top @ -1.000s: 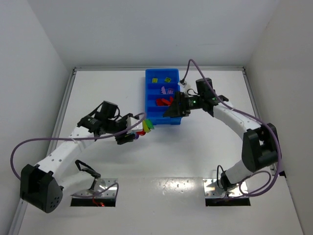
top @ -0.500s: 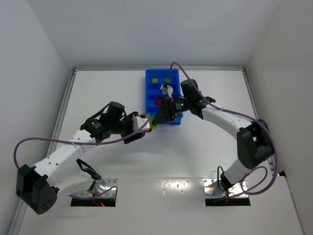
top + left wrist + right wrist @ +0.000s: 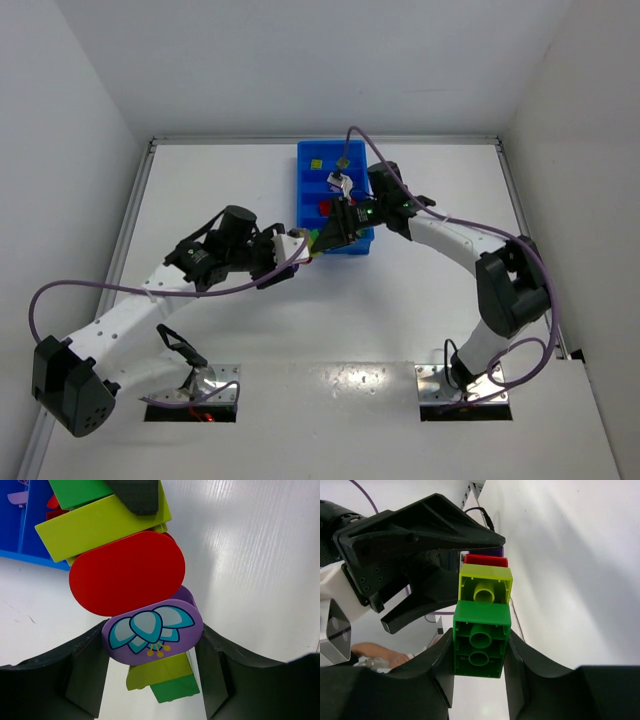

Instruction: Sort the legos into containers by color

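Blue tray point(image 3: 301, 180) holds yellow-green, purple, red legos point(image 3: 315, 163) apart; left tool point(image 3: 150, 677) and right tool point(image 3: 480, 662) both clamp one cluster point(image 3: 127, 575).

Blocked at the tray's point(image 3: 303, 190) near left corner by left gripper point(image 3: 297, 245), right gripper point(image 3: 327, 238) and lego cluster point(image 3: 312, 244); bare table point(image 3: 200, 180) either side.

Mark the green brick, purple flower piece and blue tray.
green brick point(image 3: 481, 646), right wrist view, middle of its underside
purple flower piece point(image 3: 152, 630), left wrist view, on the printed petals
blue tray point(image 3: 301, 190), top external view, left wall
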Available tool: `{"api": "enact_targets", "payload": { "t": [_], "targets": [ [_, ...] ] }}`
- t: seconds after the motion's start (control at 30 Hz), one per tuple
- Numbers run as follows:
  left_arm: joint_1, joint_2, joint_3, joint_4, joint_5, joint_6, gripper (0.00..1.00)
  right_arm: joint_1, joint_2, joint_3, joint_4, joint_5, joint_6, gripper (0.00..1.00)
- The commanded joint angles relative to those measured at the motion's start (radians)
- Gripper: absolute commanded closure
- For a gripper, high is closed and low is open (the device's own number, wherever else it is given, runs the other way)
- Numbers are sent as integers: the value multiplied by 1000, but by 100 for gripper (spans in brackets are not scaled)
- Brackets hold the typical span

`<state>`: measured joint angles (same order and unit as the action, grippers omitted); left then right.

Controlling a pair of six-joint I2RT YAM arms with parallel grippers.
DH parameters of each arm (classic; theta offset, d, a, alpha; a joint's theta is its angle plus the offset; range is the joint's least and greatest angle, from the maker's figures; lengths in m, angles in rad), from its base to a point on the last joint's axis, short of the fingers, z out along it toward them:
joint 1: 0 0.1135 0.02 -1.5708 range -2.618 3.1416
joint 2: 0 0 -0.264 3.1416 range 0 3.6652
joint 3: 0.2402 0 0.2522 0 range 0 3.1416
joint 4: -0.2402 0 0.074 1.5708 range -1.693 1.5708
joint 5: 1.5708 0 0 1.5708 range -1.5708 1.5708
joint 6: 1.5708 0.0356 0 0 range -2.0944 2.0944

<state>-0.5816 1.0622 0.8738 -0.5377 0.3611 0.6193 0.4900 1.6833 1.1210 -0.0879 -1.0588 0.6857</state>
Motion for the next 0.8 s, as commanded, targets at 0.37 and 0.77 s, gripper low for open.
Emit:
{"api": "enact_targets", "payload": {
  "t": [0.37,0.77],
  "targets": [
    [-11,-110,-191,8,13,2,69,-100,-186,-69,-41,-30,-103,100],
    [31,1,-182,-4,136,-81,70,-125,-209,92,-283,620,-547,100]
  ]
}}
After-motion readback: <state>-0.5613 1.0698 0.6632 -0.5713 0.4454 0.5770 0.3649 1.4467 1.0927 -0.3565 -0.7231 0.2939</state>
